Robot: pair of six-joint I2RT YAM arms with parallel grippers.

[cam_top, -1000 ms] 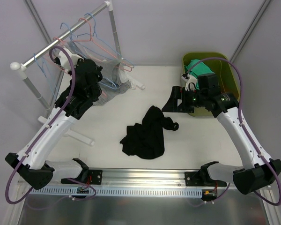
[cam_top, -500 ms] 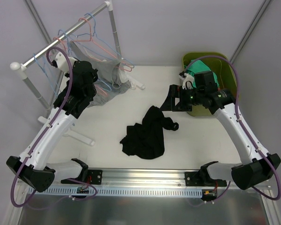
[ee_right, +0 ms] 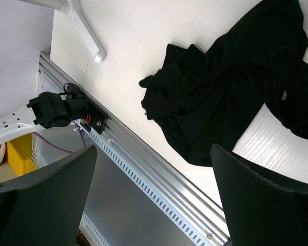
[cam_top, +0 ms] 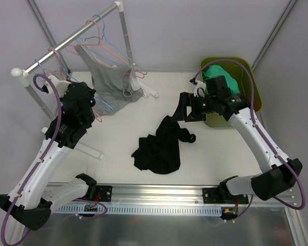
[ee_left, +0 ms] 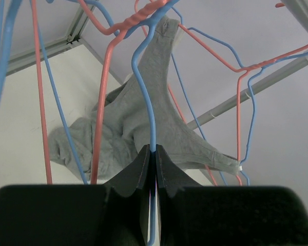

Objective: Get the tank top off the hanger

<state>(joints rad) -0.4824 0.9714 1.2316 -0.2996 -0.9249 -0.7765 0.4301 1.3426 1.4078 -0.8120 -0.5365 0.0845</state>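
Observation:
The grey tank top (cam_top: 110,77) hangs from the hangers on the rack, its lower part bunched on the table. In the left wrist view it (ee_left: 143,118) hangs by a strap near the twisted hook. My left gripper (ee_left: 155,149) is shut on the blue hanger (ee_left: 142,77), whose wire runs up across the tank top. In the top view my left gripper (cam_top: 91,102) is left of and below the garment. My right gripper (cam_top: 184,110) is open and empty above the table, its fingers wide apart in its wrist view (ee_right: 154,148).
A black garment (cam_top: 161,146) lies crumpled mid-table and also shows in the right wrist view (ee_right: 231,102). A green bin (cam_top: 249,69) with teal cloth (cam_top: 218,74) stands at the back right. Several pink and blue hangers hang on the rack rail (cam_top: 66,43). The rack foot (cam_top: 87,148) lies at the left.
My left arm has pulled back to the left and nearer with the blue hanger, leaving the tank top more exposed. My right gripper has moved a little left, still open.

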